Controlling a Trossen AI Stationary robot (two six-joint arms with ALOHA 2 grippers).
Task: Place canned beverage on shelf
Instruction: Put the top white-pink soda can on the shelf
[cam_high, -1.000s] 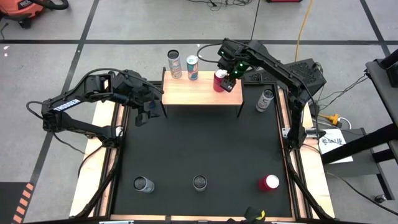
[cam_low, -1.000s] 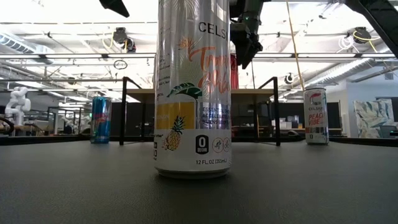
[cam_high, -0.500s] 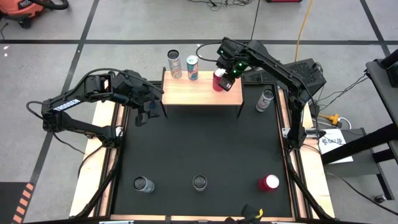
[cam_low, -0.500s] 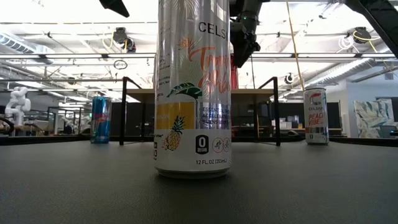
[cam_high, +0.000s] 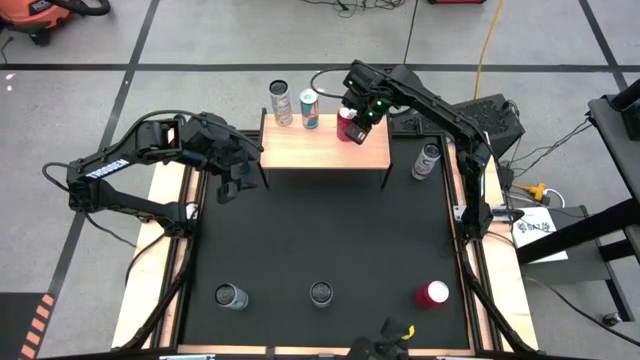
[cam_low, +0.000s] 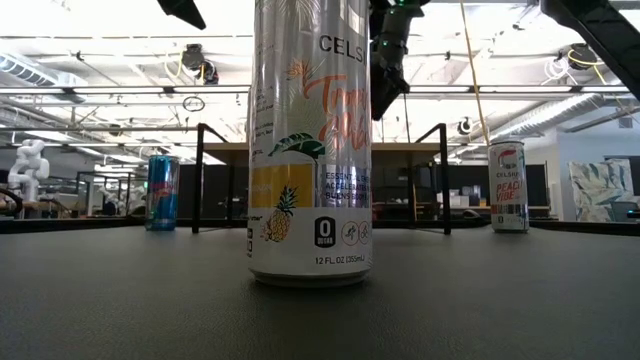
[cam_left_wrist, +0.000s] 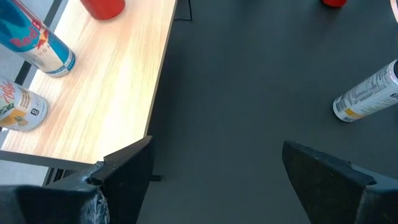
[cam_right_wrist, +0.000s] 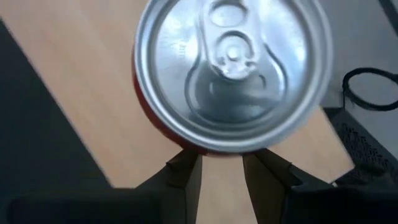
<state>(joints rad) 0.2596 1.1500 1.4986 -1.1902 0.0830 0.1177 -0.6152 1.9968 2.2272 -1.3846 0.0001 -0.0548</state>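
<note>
1. The red can (cam_high: 346, 126) stands upright on the shelf (cam_high: 325, 150), near its back edge and right of the middle.
2. The right wrist view looks straight down on the can's silver lid (cam_right_wrist: 231, 73), with the light wood of the shelf around it.
3. The right pincer (cam_high: 358, 110) is at the can, near its top; whether its fingers pinch it cannot be told.
4. Two more cans stand at the shelf's back left: a silver can (cam_high: 281, 103) at the corner and a blue can (cam_high: 309, 108) just beside it.
5. The left pincer (cam_high: 238, 168) hovers over the black mat (cam_high: 320, 240) just left of the shelf, its fingers (cam_left_wrist: 124, 171) spread wide and holding nothing.
6. A grey can (cam_high: 427, 160) stands on the tabletop right of the shelf.
7. Along the mat's near edge stand three cans: a dark can (cam_high: 231, 296), a tall can (cam_high: 321, 292) and a red-topped can (cam_high: 432, 294).
</note>
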